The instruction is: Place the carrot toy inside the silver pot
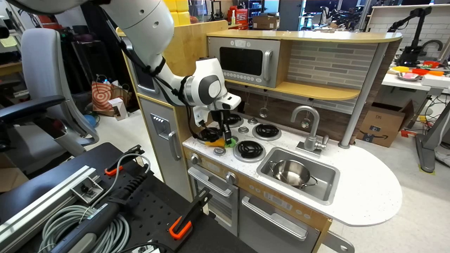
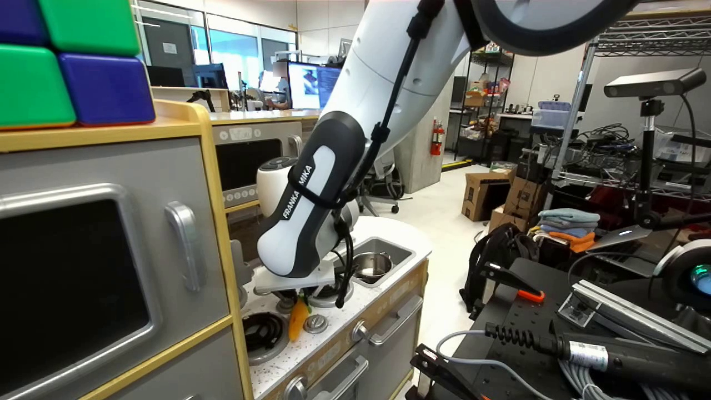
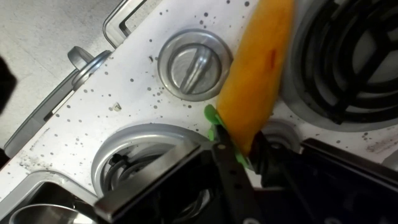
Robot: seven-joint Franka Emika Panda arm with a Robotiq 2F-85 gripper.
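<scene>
In an exterior view, at the left of the white table [image 1: 369, 186], the carrot toy [image 1: 215, 142] lies low among the stove burners, its leafy end in the tool [image 3: 238, 132]; the wrist view shows the jaws on either side of that end, pinching it. Whether its underside touches the table cannot be told. A round stove knob [image 3: 195, 65] and a black-coiled burner [image 3: 351, 62] are just beside it, one along each flank. Farther right, past the front burner [image 1: 249, 150], the sink basin [image 1: 325, 184] holds the silver pot [image 1: 291, 171], mouth up with its shiny inner floor in sight, well apart from the toy. The toy's long axis runs at a slant to the table's front edge: the orange end points left and sits nearer that edge, on the side of the play refrigerator [image 1: 158, 154], while the leafy end points right, to the sink side.
</scene>
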